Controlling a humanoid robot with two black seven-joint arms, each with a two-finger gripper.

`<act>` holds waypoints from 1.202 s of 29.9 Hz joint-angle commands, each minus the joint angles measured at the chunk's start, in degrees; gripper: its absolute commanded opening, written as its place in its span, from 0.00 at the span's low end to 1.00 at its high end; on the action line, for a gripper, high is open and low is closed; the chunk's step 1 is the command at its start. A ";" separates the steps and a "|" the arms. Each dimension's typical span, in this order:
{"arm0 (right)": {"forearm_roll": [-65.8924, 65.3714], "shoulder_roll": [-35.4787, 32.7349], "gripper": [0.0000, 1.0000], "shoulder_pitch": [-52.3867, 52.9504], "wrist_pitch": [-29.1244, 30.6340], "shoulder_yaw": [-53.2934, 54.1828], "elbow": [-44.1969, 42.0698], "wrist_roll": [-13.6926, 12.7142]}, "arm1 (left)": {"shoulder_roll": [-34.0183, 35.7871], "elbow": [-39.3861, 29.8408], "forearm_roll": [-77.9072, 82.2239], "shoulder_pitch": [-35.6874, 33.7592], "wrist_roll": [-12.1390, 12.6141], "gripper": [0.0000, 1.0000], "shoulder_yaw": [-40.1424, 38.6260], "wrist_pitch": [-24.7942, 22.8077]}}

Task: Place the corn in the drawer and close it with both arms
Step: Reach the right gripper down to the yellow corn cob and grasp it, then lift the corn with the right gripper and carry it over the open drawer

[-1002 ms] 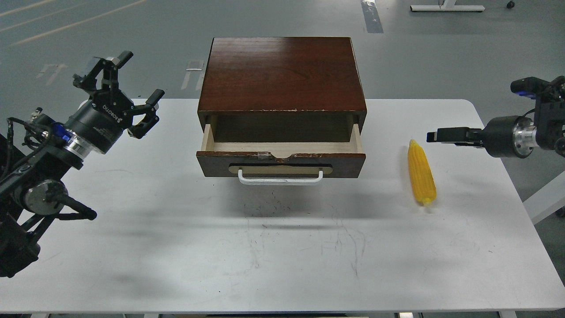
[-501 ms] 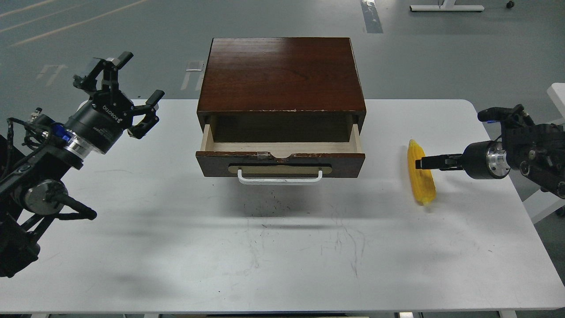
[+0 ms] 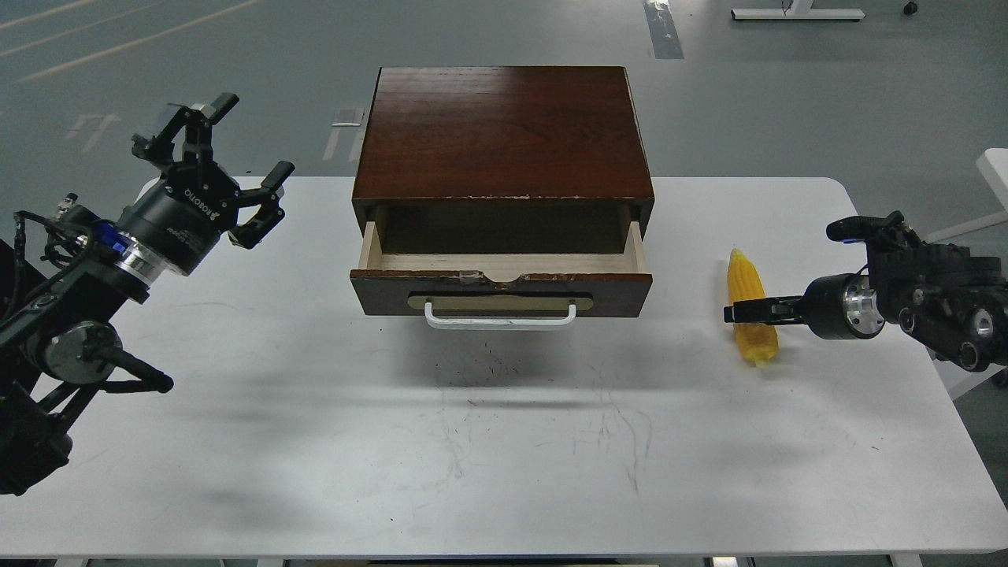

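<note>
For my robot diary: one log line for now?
drawer: open, empty | corn: on table | right gripper: at corn | left gripper: open, raised

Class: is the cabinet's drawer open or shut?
Open. The drawer sticks out of the cabinet, its pale wooden inside visible and empty.

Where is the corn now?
In the head view the corn lies on the table, right of the open drawer, with the right gripper across its middle.

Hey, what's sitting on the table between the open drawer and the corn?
Nothing: in the head view, only bare white table lies between the drawer and the corn.
</note>
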 commanded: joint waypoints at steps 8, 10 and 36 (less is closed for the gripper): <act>0.01 0.76 0.25 -0.96 0.45 -0.09 -0.66 0.00 | 0.23 0.00 0.17 0.09 0.00 0.99 0.09 0.00; 0.01 0.50 0.13 -0.96 0.45 -0.09 -0.30 0.00 | 0.23 0.00 0.87 0.09 0.00 0.99 0.00 0.00; -15.72 -10.41 0.08 38.93 0.01 -2.19 26.06 0.00 | 1.10 -0.09 1.76 -0.09 0.00 0.99 -0.09 0.00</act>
